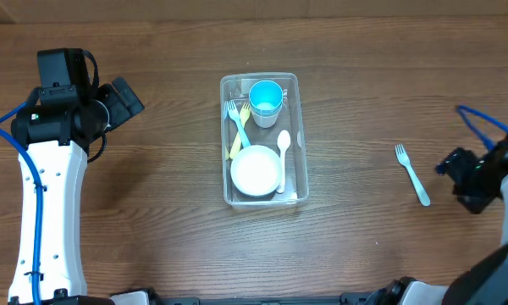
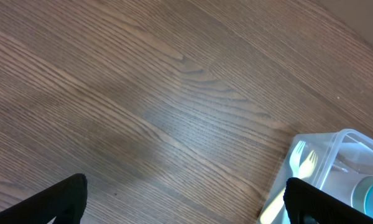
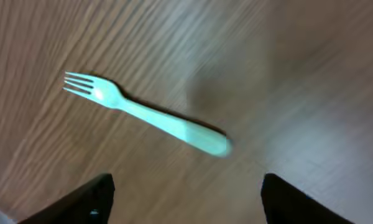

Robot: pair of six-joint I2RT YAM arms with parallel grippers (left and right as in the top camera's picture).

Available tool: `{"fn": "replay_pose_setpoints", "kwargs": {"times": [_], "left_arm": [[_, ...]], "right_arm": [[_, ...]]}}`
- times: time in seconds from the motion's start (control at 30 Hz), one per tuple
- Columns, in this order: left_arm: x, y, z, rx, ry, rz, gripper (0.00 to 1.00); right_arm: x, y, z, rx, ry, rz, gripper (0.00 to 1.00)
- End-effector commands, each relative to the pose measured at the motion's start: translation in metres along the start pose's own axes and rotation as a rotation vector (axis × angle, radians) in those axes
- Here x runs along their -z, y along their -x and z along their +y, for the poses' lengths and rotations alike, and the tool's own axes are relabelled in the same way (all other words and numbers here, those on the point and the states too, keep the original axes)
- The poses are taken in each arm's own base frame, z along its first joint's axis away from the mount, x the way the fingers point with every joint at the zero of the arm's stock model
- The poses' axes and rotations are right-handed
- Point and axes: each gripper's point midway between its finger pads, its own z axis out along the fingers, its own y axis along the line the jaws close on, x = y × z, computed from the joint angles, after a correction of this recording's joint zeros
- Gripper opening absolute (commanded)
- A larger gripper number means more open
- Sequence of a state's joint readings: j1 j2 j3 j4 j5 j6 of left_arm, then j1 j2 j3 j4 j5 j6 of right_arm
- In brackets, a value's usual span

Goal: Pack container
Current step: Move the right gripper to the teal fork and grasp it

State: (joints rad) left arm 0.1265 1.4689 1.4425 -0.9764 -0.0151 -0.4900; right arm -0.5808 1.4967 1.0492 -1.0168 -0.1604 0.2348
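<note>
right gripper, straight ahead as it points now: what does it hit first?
Probably the fork lying on the table, roughly centred ahead of the open right gripper; depth is unclear.

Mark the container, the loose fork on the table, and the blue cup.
container (image 1: 293, 102), overhead view, bare floor by right wall.
loose fork (image 3: 155, 118), right wrist view, middle of handle.
blue cup (image 1: 266, 96), overhead view, its inside.

Overhead is evenly lit and pretty sharp; faint soft shadows on the table (image 1: 364, 254) around 9 o'clock; small glints along the clear container (image 1: 259, 78) rim; left wrist view is crisp, pale sheen mid-frame; right wrist view is smeary, the fork (image 3: 149, 113) blurred, washed-out glare at 4 o'clock.
</note>
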Motion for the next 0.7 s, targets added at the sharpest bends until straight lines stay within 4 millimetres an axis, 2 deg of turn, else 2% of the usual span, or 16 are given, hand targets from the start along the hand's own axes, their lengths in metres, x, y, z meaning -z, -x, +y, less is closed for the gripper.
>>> {"fn": "replay_pose_setpoints", "kwargs": {"times": [0.0,0.07,0.13,0.3,0.43,0.47,0.5,0.57,0.67], "left_arm": [[0.004,0.004,-0.001,-0.019,-0.01,-0.012,1.0],[0.004,0.004,-0.001,-0.019,-0.01,-0.012,1.0],[0.004,0.004,-0.001,-0.019,-0.01,-0.012,1.0],[0.004,0.004,-0.001,-0.019,-0.01,-0.012,1.0],[0.004,0.004,-0.001,-0.019,-0.01,-0.012,1.0],[0.004,0.004,-0.001,-0.019,-0.01,-0.012,1.0],[0.004,0.004,-0.001,-0.019,-0.01,-0.012,1.0],[0.004,0.004,-0.001,-0.019,-0.01,-0.012,1.0],[0.004,0.004,-0.001,-0.019,-0.01,-0.012,1.0]], "right_arm": [[-0.04,-0.024,0.008,0.006,0.085,0.106,0.76],[-0.058,-0.03,0.003,0.005,0.082,0.116,0.75],[-0.067,-0.034,0.0,0.021,0.084,0.113,0.75],[-0.068,-0.042,0.015,0.095,0.159,0.135,0.71],[-0.07,-0.038,0.009,0.124,0.109,0.113,0.68],[-0.07,-0.035,0.009,0.127,0.104,0.1,0.63],[-0.071,-0.032,0.007,0.13,0.092,0.089,0.5],[-0.071,-0.028,0.006,0.134,0.084,0.07,0.06],[-0.075,-0.021,0.005,0.143,0.077,0.03,0.04]]}}
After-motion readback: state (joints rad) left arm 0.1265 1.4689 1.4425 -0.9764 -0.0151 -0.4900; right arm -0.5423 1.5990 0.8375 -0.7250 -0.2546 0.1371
